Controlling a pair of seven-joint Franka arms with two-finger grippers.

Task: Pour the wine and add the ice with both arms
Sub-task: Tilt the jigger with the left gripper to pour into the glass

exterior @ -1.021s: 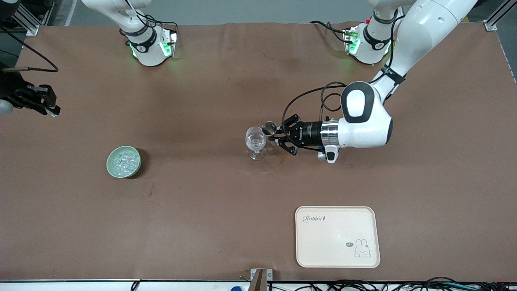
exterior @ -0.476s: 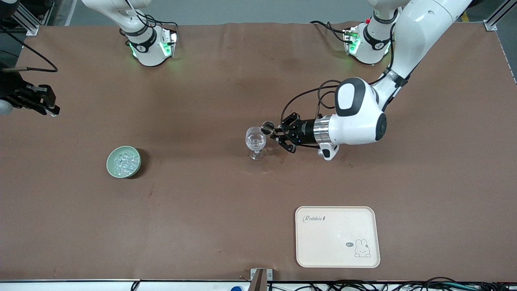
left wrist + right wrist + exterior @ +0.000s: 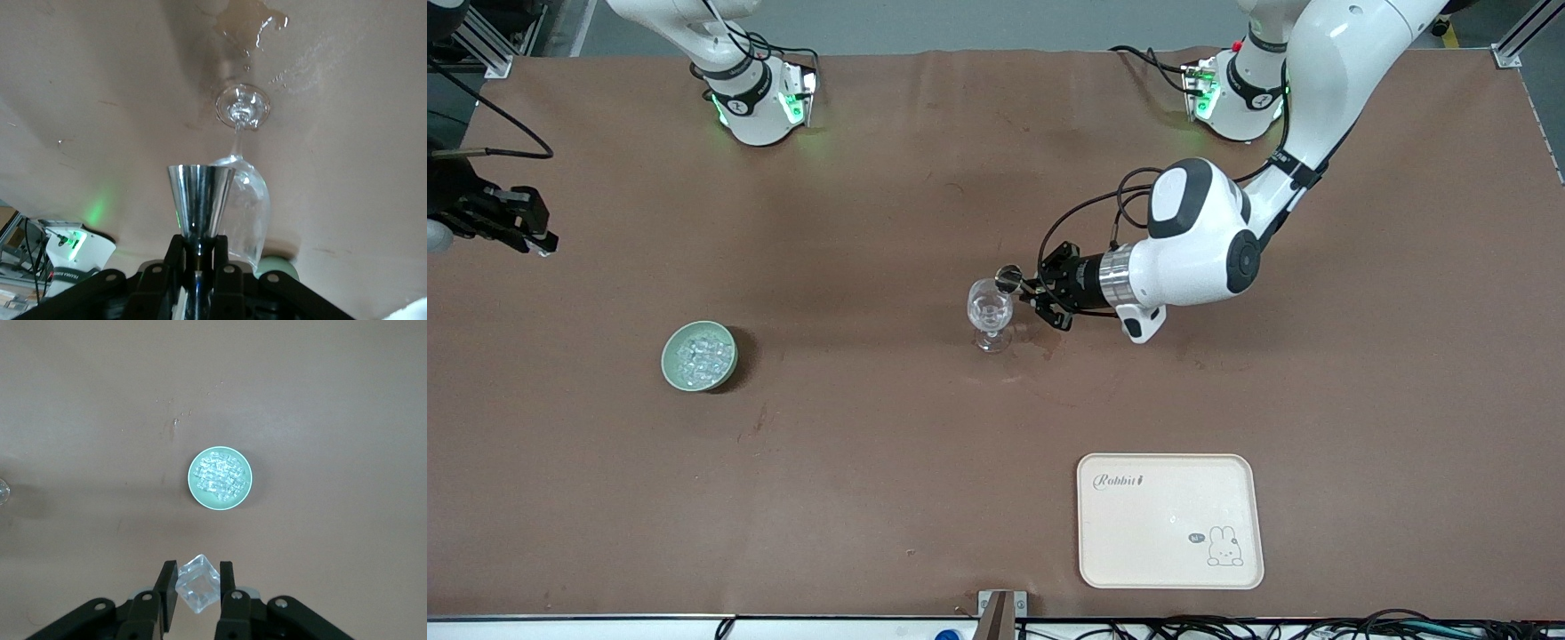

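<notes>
I take the stemmed glass (image 3: 990,313) as my reference; it stands upright near the middle of the brown surface (image 3: 871,462).

1. Left arm. I see the left pincer (image 3: 1034,292) beside the glass, on the side toward the left arm's end of the surface. It is pressed onto the narrow waist of a steel jigger (image 3: 1010,279). In the left wrist view the jigger (image 3: 200,199) is held in the left pincer (image 3: 198,257), its wide mouth against the bowl of the glass (image 3: 243,200).

2. Spill. A wet patch (image 3: 250,23) lies on the surface just beside the foot of the glass. I cannot tell whether any liquid is in the glass.

3. Right arm. The right pincer (image 3: 516,225) waits at the right arm's end of the surface, well apart from the glass. In the right wrist view the right pincer (image 3: 195,587) pinches one clear ice cube (image 3: 198,584) between its fingers.

4. Ice. The ice (image 3: 699,354) lies heaped in a pale green bowl (image 3: 671,372), which stands well apart from the glass toward the right arm's end and slightly nearer the front camera.

5. Tray. A cream tray (image 3: 1236,569) lies nearer the front camera than the glass.
</notes>
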